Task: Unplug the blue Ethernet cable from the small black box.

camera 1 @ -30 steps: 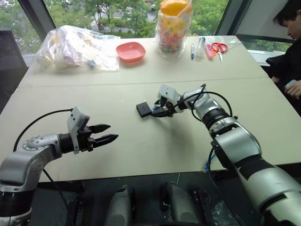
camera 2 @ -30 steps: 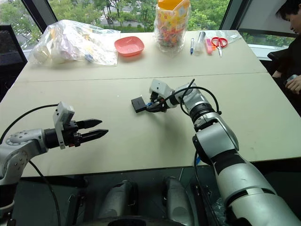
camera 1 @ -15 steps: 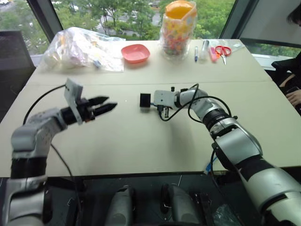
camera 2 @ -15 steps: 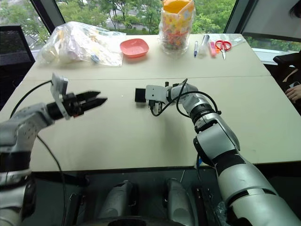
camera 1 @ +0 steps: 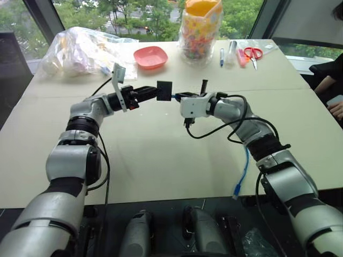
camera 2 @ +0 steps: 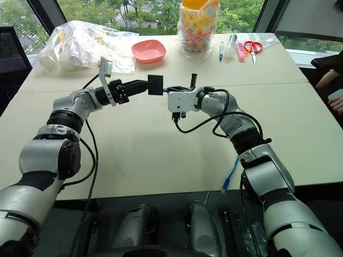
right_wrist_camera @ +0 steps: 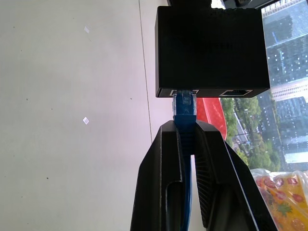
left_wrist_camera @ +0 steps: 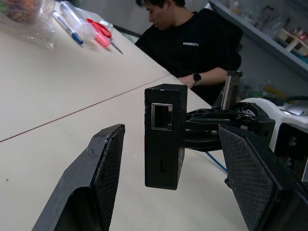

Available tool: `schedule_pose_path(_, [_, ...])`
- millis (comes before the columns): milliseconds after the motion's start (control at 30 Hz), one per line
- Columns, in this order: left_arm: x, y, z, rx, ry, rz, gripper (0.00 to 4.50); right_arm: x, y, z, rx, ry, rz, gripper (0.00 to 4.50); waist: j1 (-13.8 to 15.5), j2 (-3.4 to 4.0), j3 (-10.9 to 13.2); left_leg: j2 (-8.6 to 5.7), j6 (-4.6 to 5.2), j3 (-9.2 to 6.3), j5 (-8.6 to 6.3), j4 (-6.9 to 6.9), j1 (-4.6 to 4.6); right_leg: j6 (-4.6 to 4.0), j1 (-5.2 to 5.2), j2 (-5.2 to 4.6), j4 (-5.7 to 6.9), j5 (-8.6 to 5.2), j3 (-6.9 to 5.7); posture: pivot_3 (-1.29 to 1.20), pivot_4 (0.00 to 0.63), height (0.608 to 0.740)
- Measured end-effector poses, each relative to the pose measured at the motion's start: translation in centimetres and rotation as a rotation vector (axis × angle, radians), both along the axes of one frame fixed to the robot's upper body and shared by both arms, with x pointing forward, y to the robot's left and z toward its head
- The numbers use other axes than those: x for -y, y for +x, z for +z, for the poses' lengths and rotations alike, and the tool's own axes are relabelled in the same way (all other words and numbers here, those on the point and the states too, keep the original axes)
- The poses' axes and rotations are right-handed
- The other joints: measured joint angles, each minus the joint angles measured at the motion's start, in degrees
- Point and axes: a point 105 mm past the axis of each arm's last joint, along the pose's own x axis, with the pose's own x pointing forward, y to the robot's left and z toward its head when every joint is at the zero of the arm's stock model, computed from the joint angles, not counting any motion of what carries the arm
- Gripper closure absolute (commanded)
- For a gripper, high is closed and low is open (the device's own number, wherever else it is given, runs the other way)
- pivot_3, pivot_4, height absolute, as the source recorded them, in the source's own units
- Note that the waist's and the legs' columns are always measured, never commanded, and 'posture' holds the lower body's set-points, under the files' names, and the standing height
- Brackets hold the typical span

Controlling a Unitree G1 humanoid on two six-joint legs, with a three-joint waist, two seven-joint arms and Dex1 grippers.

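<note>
- Your small black box [right_wrist_camera: 211, 50] is matte and rectangular, up in the air above the table [camera 1: 161, 160], clear of its surface.
- Your blue Ethernet cable [right_wrist_camera: 184, 107] is plugged into a port on the box's edge; its slack hangs off the table's near edge.

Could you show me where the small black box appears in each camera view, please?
Left eye: small black box, held up centre, between both tools.
Right eye: box, centre, above the table.
Left wrist: box, between the open fingers.
Right wrist: box, above the fingertips.
Shared landmark: blue Ethernet cable plugged into it.
</note>
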Motion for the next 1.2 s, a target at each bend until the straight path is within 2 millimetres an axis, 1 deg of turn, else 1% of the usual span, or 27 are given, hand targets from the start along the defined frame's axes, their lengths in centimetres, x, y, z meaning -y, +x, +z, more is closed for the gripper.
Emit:
schedule_pose_path(100, [0.9,0.2,-0.1,0.000,-0.001,0.001,2.17,-0.1,-0.4,-0.3,-0.010,0.001,-0.004,4.50,0.1,0.00,0.0,0.01,0.00,-0.03,0.00,0.06,-0.01,-0.04,0.00,-0.01,0.03,0.03,0.00,0.00,0.150,0.740])
schedule_pose_path(133, [1.1,0.2,-0.2,-0.006,-0.009,0.001,2.55,-0.2,-0.6,-0.4,-0.012,0.001,-0.003,4.50,0.1,0.00,0.0,0.01,0.00,-0.03,0.00,0.06,-0.01,-0.04,0.00,-0.01,0.03,0.03,0.00,0.00,0.150,0.740])
schedule_pose_path(200, [1.2,0.2,0.0,-0.010,-0.037,-0.004,3.54,-0.3,-0.9,-0.6,-0.016,0.003,-0.006,4.50,0.1,0.00,0.0,0.01,0.00,-0.02,0.00,0.05,-0.03,-0.04,-0.02,-0.01,0.03,0.03,0.00,0.00,0.150,0.740])
schedule_pose_path(233, [1.4,0.1,0.1,-0.008,-0.047,-0.017,3.89,-0.2,-1.0,-0.7,-0.020,0.004,-0.011,4.50,0.0,-0.01,0.0,0.00,0.01,-0.02,0.00,0.05,-0.03,-0.04,-0.02,0.00,0.03,0.03,0.00,0.00,0.150,0.740])
schedule_pose_path(267, [1.5,0.0,0.1,-0.007,-0.047,-0.026,4.00,-0.2,-1.0,-0.7,-0.024,0.005,-0.016,4.50,0.0,0.00,0.0,0.00,0.01,-0.01,0.00,0.05,-0.03,-0.05,-0.03,0.00,0.03,0.03,0.00,0.00,0.150,0.740])
schedule_pose_path(400, [1.5,-0.1,0.0,-0.005,-0.039,-0.040,4.00,-0.2,-1.2,-0.8,-0.033,0.004,-0.021,4.50,0.1,-0.01,0.0,0.01,0.01,-0.02,0.00,0.05,-0.03,-0.04,-0.03,0.00,0.04,0.03,0.00,0.00,0.150,0.740])
schedule_pose_path(467, [1.5,-0.1,0.0,-0.005,-0.035,-0.041,4.00,-0.2,-1.3,-0.8,-0.051,0.011,-0.023,3.60,0.1,-0.01,0.0,0.01,0.01,-0.03,0.00,0.06,-0.03,-0.04,-0.02,0.00,0.04,0.03,0.00,0.00,0.150,0.740])
schedule_pose_path(500, [1.6,-0.1,-0.1,-0.007,-0.034,-0.037,4.00,-0.1,-1.5,-0.8,-0.068,0.032,-0.022,3.24,0.1,-0.01,0.0,0.01,0.01,-0.04,0.00,0.06,-0.03,-0.04,-0.01,0.00,0.03,0.03,0.00,0.00,0.150,0.740])
schedule_pose_path(533, [1.5,0.0,-0.2,-0.010,-0.033,-0.030,4.00,0.1,-1.7,-0.7,-0.084,0.056,-0.024,2.75,0.1,-0.01,0.0,0.01,0.01,-0.05,0.00,0.05,-0.03,-0.04,-0.01,0.00,0.03,0.03,0.00,0.00,0.150,0.740])
schedule_pose_path(600, [1.4,0.1,-0.2,-0.014,-0.045,-0.018,4.00,1.3,-2.1,-0.9,-0.155,0.184,-0.075,1.73,0.4,-0.02,0.0,0.01,0.01,-0.11,0.00,0.05,-0.05,-0.06,0.02,-0.02,0.02,0.04,-0.04,0.00,0.150,0.740])
schedule_pose_path(667, [0.8,0.2,-0.2,-0.023,-0.070,0.005,4.00,3.0,-2.5,-1.6,-0.268,0.346,-0.151,0.71,0.4,-0.02,0.0,0.01,0.02,-0.15,-0.01,0.05,-0.06,-0.17,0.03,-0.05,0.00,0.11,-0.04,0.00,0.150,0.740])
schedule_pose_path(700, [0.6,0.2,-0.2,-0.032,-0.082,0.009,4.00,3.6,-3.0,-1.9,-0.360,0.478,-0.179,0.71,0.4,-0.03,0.0,0.02,0.02,-0.20,-0.01,0.05,-0.06,-0.18,0.03,-0.06,0.00,0.11,-0.04,0.00,0.150,0.740])
schedule_pose_path(767, [0.2,0.1,-0.2,-0.050,-0.124,0.015,4.00,3.5,-4.2,-2.4,-0.559,0.748,-0.181,0.71,0.3,-0.02,0.0,0.06,0.02,-0.30,-0.01,0.05,-0.04,-0.22,0.01,-0.03,0.04,0.14,-0.03,0.00,0.150,0.740])
schedule_pose_path(833, [0.2,-0.2,-0.2,-0.072,-0.172,-0.009,4.00,2.4,-5.9,-2.1,-0.792,1.034,-0.100,0.71,0.0,-0.02,0.0,0.18,0.02,-0.33,-0.01,0.06,-0.01,-0.25,0.01,0.04,0.10,0.16,-0.03,0.00,0.150,0.740])
schedule_pose_path(900, [0.4,-0.6,0.0,-0.104,-0.238,-0.040,4.00,0.7,-7.5,-0.7,-1.028,1.337,0.056,0.71,0.0,-0.02,0.0,0.37,0.00,-0.36,0.00,0.08,0.05,-0.32,0.02,0.10,0.16,0.19,-0.05,0.00,0.150,0.740])
schedule_pose_path(933, [0.6,-0.7,0.1,-0.116,-0.262,-0.056,4.00,0.1,-8.0,-0.1,-1.105,1.434,0.120,0.71,0.1,-0.01,0.0,0.41,-0.01,-0.36,0.01,0.08,0.05,-0.37,0.02,0.14,0.15,0.23,-0.05,0.00,0.150,0.740])
schedule_pose_path(967, [0.8,-0.9,0.2,-0.127,-0.284,-0.071,4.00,-0.5,-8.3,0.1,-1.168,1.482,0.153,0.71,0.2,-0.01,0.0,0.42,-0.03,-0.36,0.02,0.09,0.07,-0.37,0.04,0.13,0.14,0.23,-0.07,0.00,0.150,0.740])
schedule_pose_path(1033, [0.9,-1.3,0.4,-0.165,-0.362,-0.101,4.00,-0.7,-8.3,0.0,-1.231,1.574,0.159,0.71,0.3,0.00,0.0,0.43,-0.03,-0.35,0.02,0.13,0.04,-0.32,0.04,0.12,0.10,0.20,-0.07,0.00,0.150,0.740])
schedule_pose_path(1133, [0.5,-2.0,1.3,-0.215,-0.477,-0.143,4.00,-0.2,-8.0,0.0,-1.248,1.659,0.144,0.71,0.4,0.00,0.0,0.41,-0.03,-0.35,0.02,0.14,-0.01,-0.31,0.03,0.10,0.03,0.20,-0.06,0.00,0.150,0.740])
schedule_pose_path(1200, [0.6,-2.3,2.0,-0.222,-0.521,-0.169,4.00,0.1,-7.9,0.1,-1.242,1.692,0.144,0.71,0.3,0.00,0.0,0.39,-0.02,-0.34,0.01,0.11,-0.02,-0.28,0.03,0.08,0.00,0.18,-0.05,0.00,0.150,0.740])
